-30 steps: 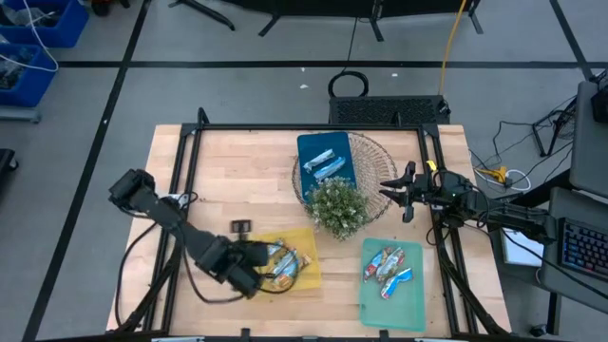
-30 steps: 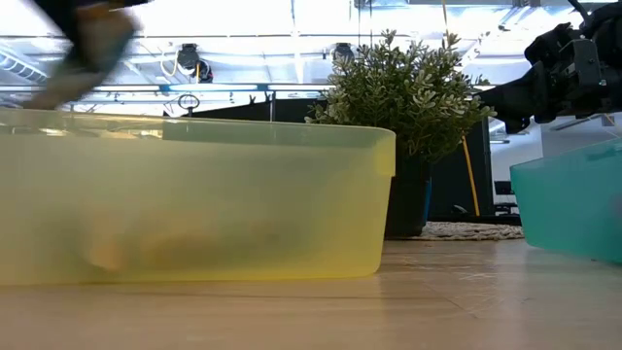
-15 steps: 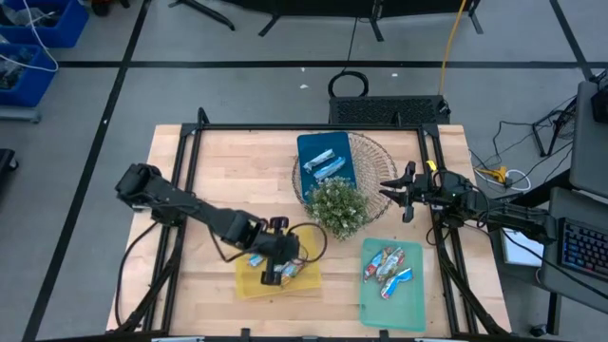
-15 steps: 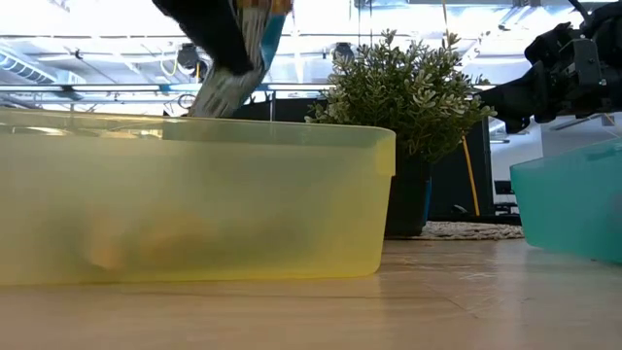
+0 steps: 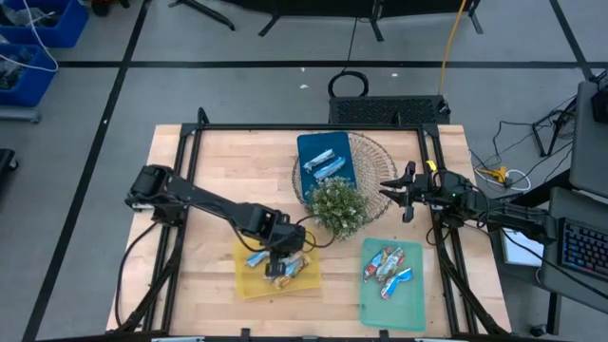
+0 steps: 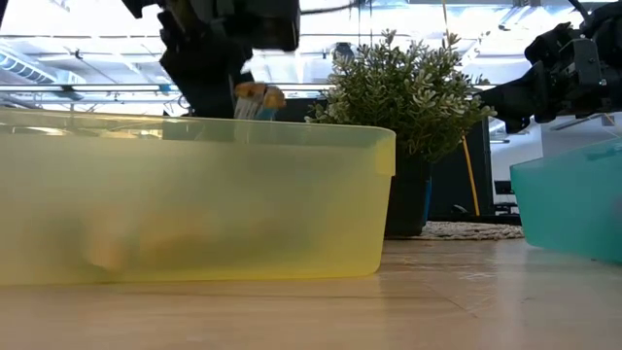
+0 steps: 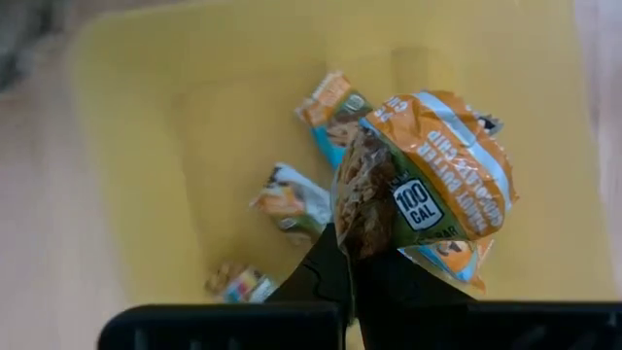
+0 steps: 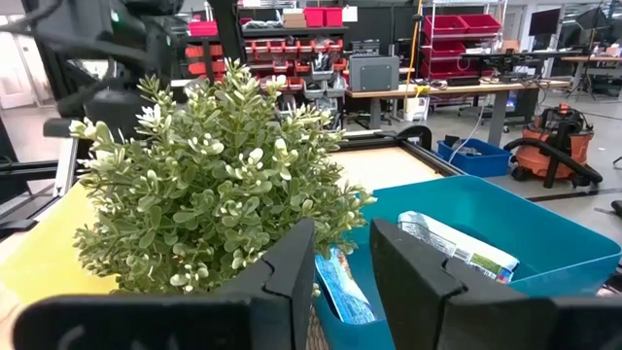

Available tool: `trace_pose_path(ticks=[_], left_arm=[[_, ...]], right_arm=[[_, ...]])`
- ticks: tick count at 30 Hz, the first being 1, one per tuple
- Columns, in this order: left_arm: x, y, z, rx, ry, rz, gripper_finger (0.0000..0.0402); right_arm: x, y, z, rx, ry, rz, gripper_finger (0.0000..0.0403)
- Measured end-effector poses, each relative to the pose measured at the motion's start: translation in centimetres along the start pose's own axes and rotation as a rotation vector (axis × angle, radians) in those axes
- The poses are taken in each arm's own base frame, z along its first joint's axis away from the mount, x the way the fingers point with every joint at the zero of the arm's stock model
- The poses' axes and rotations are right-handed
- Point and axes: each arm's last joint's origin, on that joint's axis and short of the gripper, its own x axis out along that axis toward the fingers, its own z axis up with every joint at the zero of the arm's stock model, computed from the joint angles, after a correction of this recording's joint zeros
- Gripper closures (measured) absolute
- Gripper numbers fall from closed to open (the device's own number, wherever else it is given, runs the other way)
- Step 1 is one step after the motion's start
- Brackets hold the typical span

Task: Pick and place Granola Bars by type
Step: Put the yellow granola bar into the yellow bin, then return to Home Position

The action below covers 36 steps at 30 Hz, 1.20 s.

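Granola Bars are getting sorted here, and the one that matters right now is an orange-wrapped bar (image 7: 428, 180) that the left claw (image 5: 276, 269) is holding pinched tight, hanging just above the yellow tray (image 5: 249, 285). I'm using that tray as the landmark. Inside it, a few more orange-ish bars (image 7: 292, 199) are already lying on the floor of the tray, so this looks like the right bin for that type.

What's changing: a second ago the left arm was sitting over the tray's left edge, half a second ago it was swinging in over the middle, and now it's parked over the tray's middle with the bar poking up above the rim in the low view. My read is it's lining up a drop, not done yet.

Right of the yellow tray, the teal tray (image 5: 415, 306) is holding its own bars. Behind the yellow tray is the plant (image 5: 339, 207), then the blue tray (image 5: 309, 144) with blue-silver bars. The right claw (image 5: 399, 191) is waiting beyond the plant, fingers apart, holding nothing, and hasn't budged.
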Motion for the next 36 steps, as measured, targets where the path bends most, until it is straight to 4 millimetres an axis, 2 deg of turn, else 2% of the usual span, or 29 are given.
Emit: trace_pose_path(ticks=[6,13,19,23,26,29,32,36], left_arm=[[1.2,0.1,0.0,0.035,0.035,-0.036,0.0391],[1.1,0.1,0.1,-0.043,0.028,-0.039,0.0324],[0.8,0.6,0.3,-0.104,0.036,-0.038,0.0298],[-0.9,1.0,0.6,-0.133,0.022,-0.007,0.0295],[-2.7,-0.1,0.8,-0.026,-0.109,0.075,0.0294],[-5.4,-0.6,0.2,0.035,-0.247,0.185,0.0294],[-8.1,-0.1,-1.6,0.039,-0.352,0.250,0.0294],[-10.3,0.9,-5.7,0.042,-0.548,0.251,0.0293]], right_arm=[[0.0,0.0,0.0,0.000,-0.001,0.000,0.0309],[0.0,0.0,0.0,0.000,0.000,0.000,0.0309],[0.0,0.0,0.0,0.000,0.000,0.000,0.0309],[0.0,0.0,0.0,0.000,0.000,0.000,0.0309],[0.0,0.0,0.0,0.000,0.000,0.000,0.0309],[0.0,0.0,0.0,0.000,-0.001,0.000,0.0309],[0.0,0.0,0.0,0.000,0.000,0.000,0.0309],[0.0,0.0,0.0,0.000,0.000,0.000,0.0309]])
